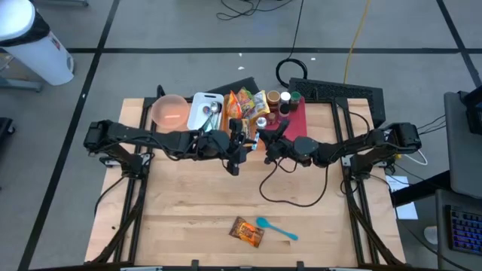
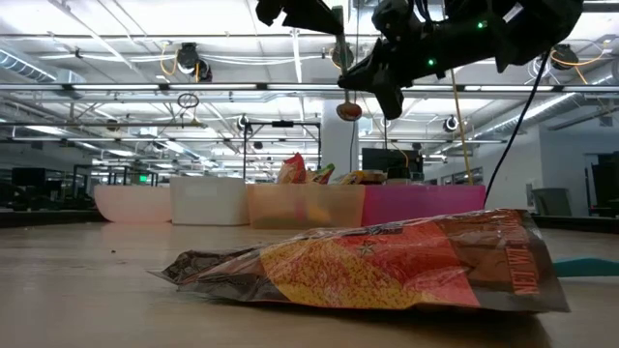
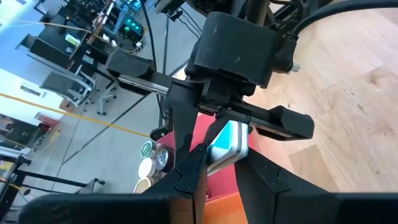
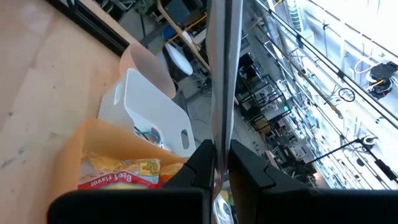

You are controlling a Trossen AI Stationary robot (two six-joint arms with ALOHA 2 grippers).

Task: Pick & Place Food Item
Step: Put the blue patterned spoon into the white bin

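- Snack packet [image 1: 247, 232] lying flat on the wooden table [image 1: 188, 203], at 6 o'clock near the front edge. It is orange and brown, crinkled, and no gripper is touching it. In the low view it fills the foreground.
- Blue spoon [image 1: 277, 228] on the table just beside the packet, at its 3 o'clock.
- Black cable [image 1: 290, 188] looping over the middle of the table.
- Left gripper [image 1: 239, 147] raised above the table's centre, reaching in from 9 o'clock. Its fingers [image 3: 186, 177] stand a little apart; whether they touch anything cannot be told.
- Right gripper [image 1: 265, 143] close beside it, reaching in from 3 o'clock, its fingers closed tight on a slim metal utensil [image 4: 221, 74] whose rounded end hangs down in the low view.
- Row of containers along the far edge at 12 o'clock: pink bowl [image 1: 170, 111], white bin [image 1: 205, 111], orange bin [image 1: 245, 105] holding more snack packets, red bin [image 1: 290, 113] holding jars.
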